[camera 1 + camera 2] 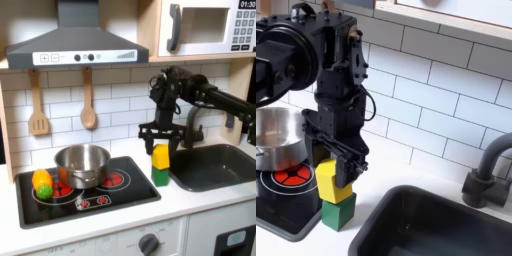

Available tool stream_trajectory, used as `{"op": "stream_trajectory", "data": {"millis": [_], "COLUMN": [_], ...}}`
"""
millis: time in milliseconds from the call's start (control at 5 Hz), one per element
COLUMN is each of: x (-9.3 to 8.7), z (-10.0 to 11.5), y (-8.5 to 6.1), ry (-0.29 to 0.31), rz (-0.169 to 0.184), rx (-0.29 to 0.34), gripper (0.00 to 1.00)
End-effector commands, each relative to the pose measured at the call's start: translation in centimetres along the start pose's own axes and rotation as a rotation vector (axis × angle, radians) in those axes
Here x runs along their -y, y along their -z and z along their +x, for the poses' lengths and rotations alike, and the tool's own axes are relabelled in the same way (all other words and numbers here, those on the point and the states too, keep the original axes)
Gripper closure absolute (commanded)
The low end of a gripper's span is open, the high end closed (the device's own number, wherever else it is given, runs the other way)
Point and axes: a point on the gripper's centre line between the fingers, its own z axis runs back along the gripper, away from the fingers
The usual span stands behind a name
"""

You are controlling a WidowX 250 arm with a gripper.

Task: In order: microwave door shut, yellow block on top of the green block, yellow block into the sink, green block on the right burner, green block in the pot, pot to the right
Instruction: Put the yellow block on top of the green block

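gripper (161, 143) (336, 165): fingers spread, lowered around the top of the yellow block, grip not confirmed | yellow block (160, 158) (332, 182): stacked on the green block (161, 177) (339, 213) | stack: on the table (200, 200), between cooktop (120, 195) and sink (215, 165) (431, 225) | pot (82, 160) (276, 135): on the cooktop | microwave door (200, 28): shut

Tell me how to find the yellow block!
Find the black cooktop beside the sink. Beside its corner nearest the sink stands a green block, and the yellow block sits on top, just under the gripper. It is square, unlike the rounded toy fruit.
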Motion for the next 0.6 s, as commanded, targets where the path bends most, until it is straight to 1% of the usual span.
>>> {"op": "stream_trajectory", "data": {"millis": [0,400], "x": [0.18,-0.18], "z": [0.46,0.33], "y": [0.17,0.1], "ry": [0.017,0.017], "rz": [0.008,0.017], "rx": [0.006,0.015], "gripper": [1.0,1.0]}}
